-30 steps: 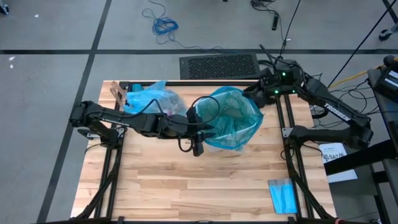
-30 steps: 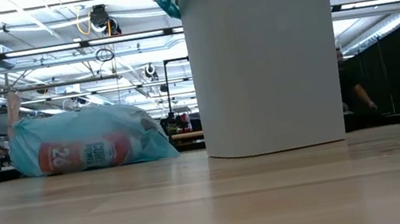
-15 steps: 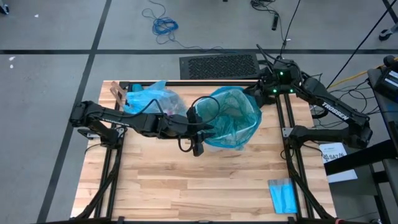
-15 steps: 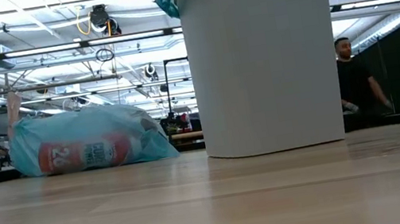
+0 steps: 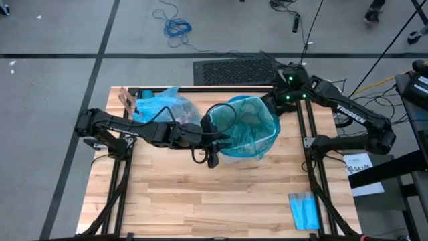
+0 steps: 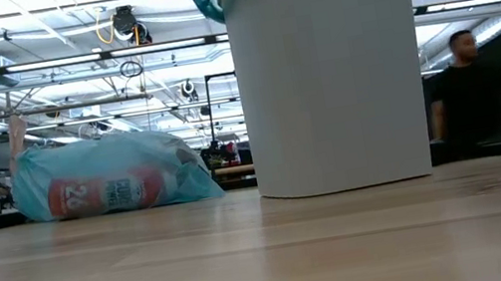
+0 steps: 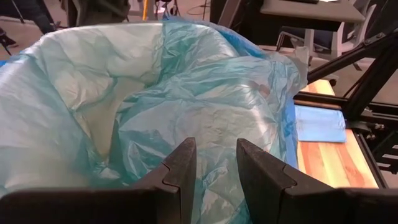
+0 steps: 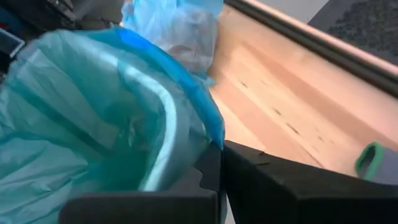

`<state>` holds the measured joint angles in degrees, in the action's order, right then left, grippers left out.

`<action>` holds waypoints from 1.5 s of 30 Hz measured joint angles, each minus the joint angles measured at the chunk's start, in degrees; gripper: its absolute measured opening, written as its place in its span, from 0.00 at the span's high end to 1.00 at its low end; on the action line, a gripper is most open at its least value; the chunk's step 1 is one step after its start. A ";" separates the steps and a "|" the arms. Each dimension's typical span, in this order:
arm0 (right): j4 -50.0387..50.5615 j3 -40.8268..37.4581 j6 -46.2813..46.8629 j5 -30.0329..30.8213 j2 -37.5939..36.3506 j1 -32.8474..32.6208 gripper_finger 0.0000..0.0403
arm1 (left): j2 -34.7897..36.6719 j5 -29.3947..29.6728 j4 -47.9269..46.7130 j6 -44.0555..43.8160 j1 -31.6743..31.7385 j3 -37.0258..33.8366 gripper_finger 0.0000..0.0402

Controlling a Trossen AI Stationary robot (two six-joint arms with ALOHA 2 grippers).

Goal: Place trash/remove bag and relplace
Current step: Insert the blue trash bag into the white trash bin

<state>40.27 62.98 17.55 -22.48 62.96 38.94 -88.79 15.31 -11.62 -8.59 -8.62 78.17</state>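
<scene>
Currently the right gripper is closed, pinching the bag edge at the white bin's far rim. The left gripper, partly open over the liner at the near rim, grips nothing visible. A filled blue bag lies beside the bin.

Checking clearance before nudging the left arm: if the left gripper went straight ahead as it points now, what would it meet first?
Most likely the teal bin liner draped in the white bin: the left gripper points straight into its crinkled plastic. Depth is unclear, so contact distance can't be judged.
</scene>
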 joint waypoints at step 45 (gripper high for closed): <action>17.25 0.07 7.52 1.57 -26.55 -5.72 0.71 | -0.04 0.10 -0.04 0.39 0.46 -0.04 0.72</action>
<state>57.52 63.05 25.07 -20.91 36.41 33.21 -88.84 15.41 -11.66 -8.20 -8.16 78.13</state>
